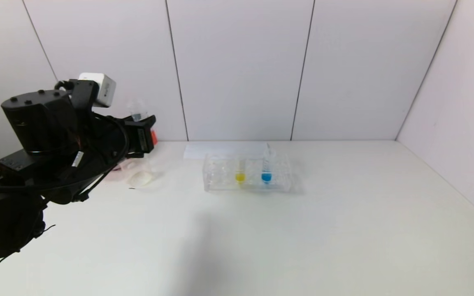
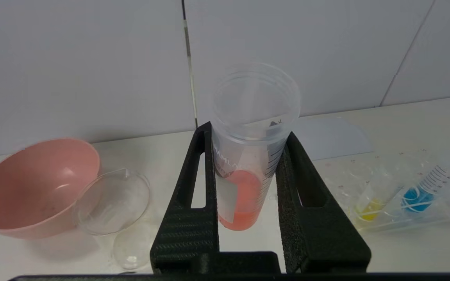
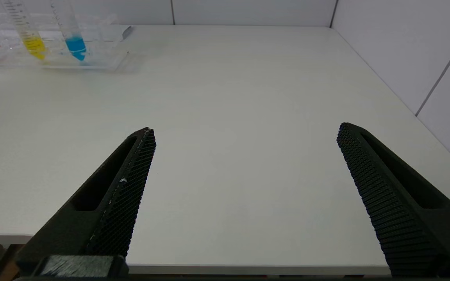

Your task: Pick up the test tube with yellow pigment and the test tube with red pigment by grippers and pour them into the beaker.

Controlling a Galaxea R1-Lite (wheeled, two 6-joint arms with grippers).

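Here, left gripper [image 2: 248, 183]: raised at the table's left, fingers clamped on the test tube with red pigment [image 2: 244, 175] | beaker [image 2: 111, 201]: tilted against the pink bowl [image 2: 33, 187] | test tube with yellow pigment [image 1: 240, 174]: in the clear rack [image 1: 278, 183] beside the blue tube [image 1: 266, 172] | right gripper [image 3: 244, 195]: low over the near table edge, fingers spread wide, holding nothing.
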